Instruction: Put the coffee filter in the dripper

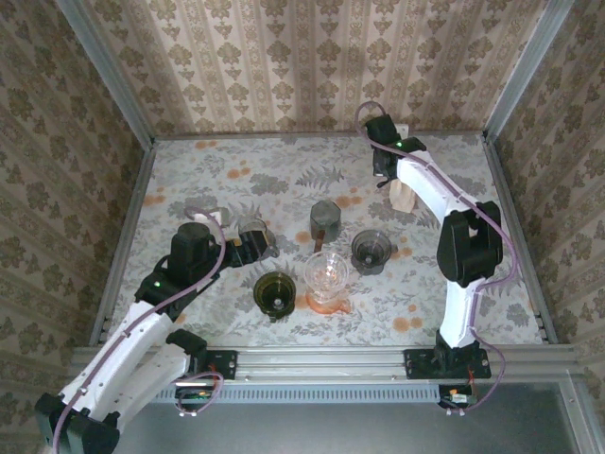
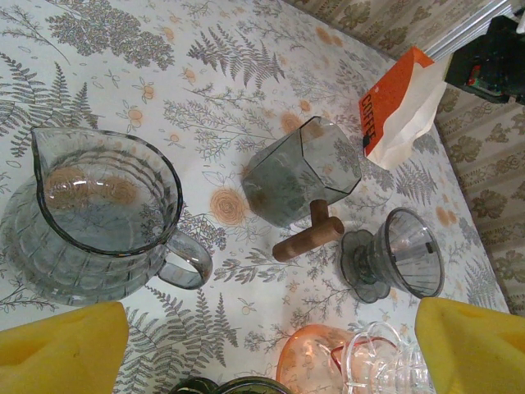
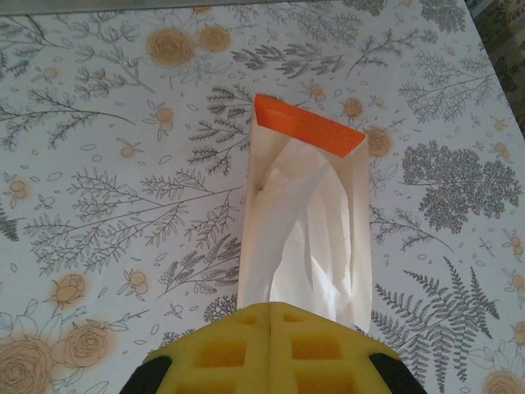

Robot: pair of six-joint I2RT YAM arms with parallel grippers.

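Note:
A white paper packet with an orange flap lies on the floral tablecloth at the back right, and it also shows as the packet and the packet. White coffee filter folds run out of its open mouth into my right gripper, whose yellow pads are pressed together on them. A smoke-grey dripper stands mid-table, seen tilted as the dripper. Beside it a clear dripper rests on an orange glass. My left gripper hovers open near the front left, holding nothing.
A grey glass pitcher sits right by the left gripper. A grey cup with a wooden handle stands at the table's middle. A dark green glass piece is near the front. Wallpapered walls close in the table on three sides.

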